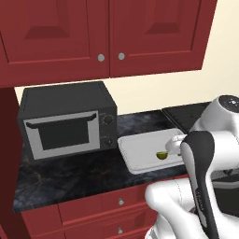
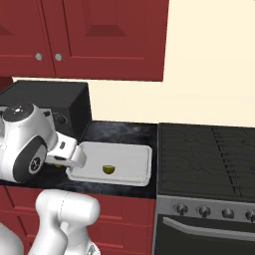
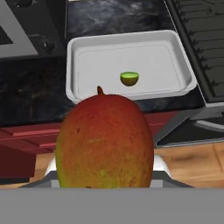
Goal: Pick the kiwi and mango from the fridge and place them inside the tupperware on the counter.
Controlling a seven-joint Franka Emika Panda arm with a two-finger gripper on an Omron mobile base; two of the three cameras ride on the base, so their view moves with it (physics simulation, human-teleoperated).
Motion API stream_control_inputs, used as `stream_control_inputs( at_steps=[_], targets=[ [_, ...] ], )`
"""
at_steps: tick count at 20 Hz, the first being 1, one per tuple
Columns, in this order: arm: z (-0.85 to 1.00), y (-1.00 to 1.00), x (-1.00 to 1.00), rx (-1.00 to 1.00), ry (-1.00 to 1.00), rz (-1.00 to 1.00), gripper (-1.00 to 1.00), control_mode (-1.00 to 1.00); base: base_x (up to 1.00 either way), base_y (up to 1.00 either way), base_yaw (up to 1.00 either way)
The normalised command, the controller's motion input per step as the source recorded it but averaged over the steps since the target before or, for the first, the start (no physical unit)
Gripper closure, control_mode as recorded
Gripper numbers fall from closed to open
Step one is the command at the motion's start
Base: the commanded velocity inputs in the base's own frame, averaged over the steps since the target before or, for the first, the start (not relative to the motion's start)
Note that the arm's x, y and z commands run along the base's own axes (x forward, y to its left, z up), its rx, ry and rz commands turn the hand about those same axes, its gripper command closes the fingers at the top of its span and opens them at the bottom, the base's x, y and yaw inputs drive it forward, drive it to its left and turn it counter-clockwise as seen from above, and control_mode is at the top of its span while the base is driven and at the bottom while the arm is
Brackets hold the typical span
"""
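The mango [image 3: 105, 140], red blending into yellow-green, stands close up in the hand view and hides the fingertips that hold it. My gripper [image 1: 173, 145] is shut on it and hovers in front of the counter edge, short of the tupperware's near rim. The white tupperware [image 3: 87, 46] lies on the black counter [image 1: 70, 172] between microwave and stove. The kiwi [image 3: 129, 78] rests inside it, green face up, near the front middle, also visible as the kiwi [image 2: 108, 170] from the right base. The fridge is out of view.
A dark microwave [image 1: 65, 121] stands on the counter left of the tupperware. A black stove [image 2: 209, 154] adjoins on the right. Red wall cabinets [image 1: 107, 32] hang above, and red drawers [image 1: 116, 203] sit below the counter.
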Motion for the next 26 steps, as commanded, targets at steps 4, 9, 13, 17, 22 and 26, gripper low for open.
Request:
stream_control_inputs(
  at_steps=[4, 9, 13, 17, 22, 26],
  targets=[
    [-0.29, 0.0, 0.49, 0.0, 0.04, 0.0, 1.0, -1.0, 0.0, 0.0, 0.0],
    [-0.35, 0.0, 0.49, 0.0, 0.04, 0.0, 1.0, -1.0, 0.0, 0.0, 0.0],
    [-0.46, 0.0, 0.4, 0.0, 0.02, 0.0, 1.0, -1.0, 0.0, 0.0, 0.0],
    [-0.42, 0.0, 0.42, 0.0, 0.0, 0.0, 1.0, -1.0, 0.0, 0.0, 0.0],
    [-0.3, 0.0, 0.47, 0.0, 0.0, 0.0, 1.0, -1.0, 0.0, 0.0, 0.0],
    [-0.28, 0.0, 0.49, 0.0, 0.0, 0.0, 1.0, -1.0, 0.0, 0.0, 0.0]
  ],
)
